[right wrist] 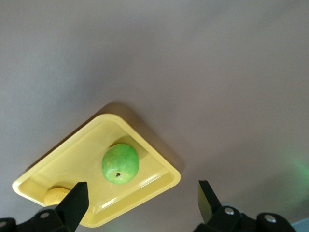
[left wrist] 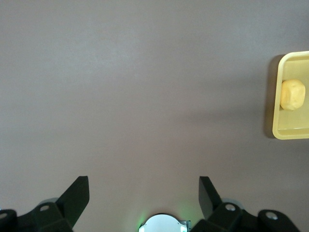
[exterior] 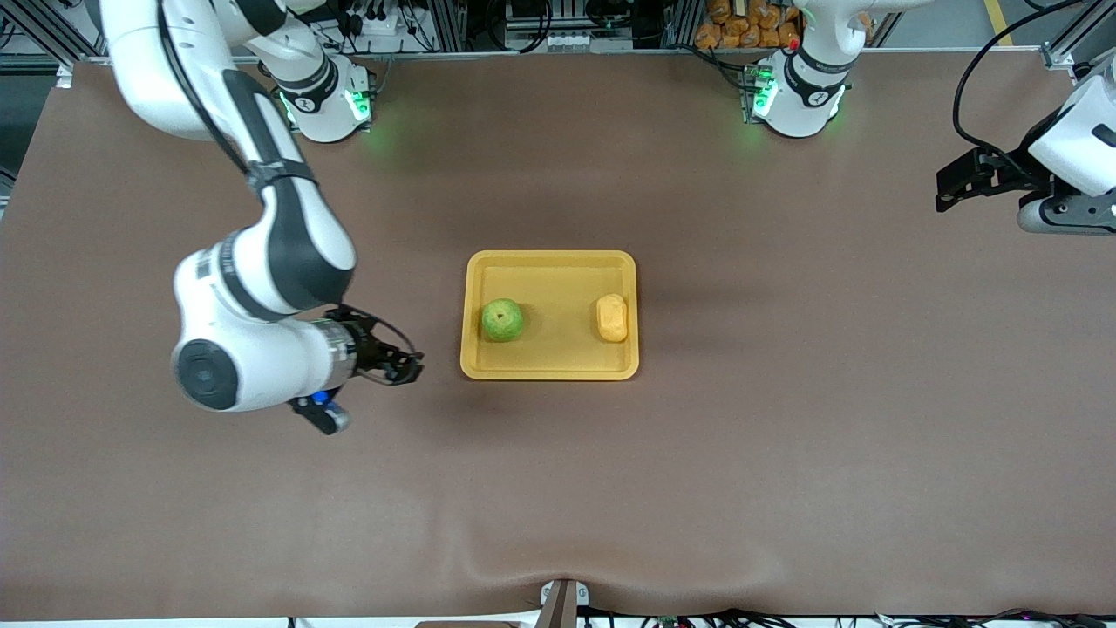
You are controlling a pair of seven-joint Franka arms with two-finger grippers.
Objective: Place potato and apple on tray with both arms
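Both pieces were already sitting in the shallow rectangular yellow-orange plastic tray (exterior: 549,266) in the middle of the brown table (exterior: 785,453), so we judged the job basically done. The small round bright green apple (exterior: 503,320) sat toward the right arm's end of the tray, the small oblong yellow-orange potato (exterior: 612,317) toward the left arm's end, well apart from each other and neither touching the rim as far as we could tell.

Handling-wise, we figured the apple was light, firm and a bit slick, likely to roll, so we'd have pinched it across its widest part. It showed a dark stem dimple facing up. The potato looked smooth, slightly bumpy and stiff, and we'd have taken it across its short width.

The right claw (exterior: 408,365) hung over bare table beside the tray, fingers spread wide and empty in the right wrist view (right wrist: 140,200). The left claw (exterior: 955,187) was parked out over the left arm's end of the table, also spread open with nothing in it (left wrist: 145,193).
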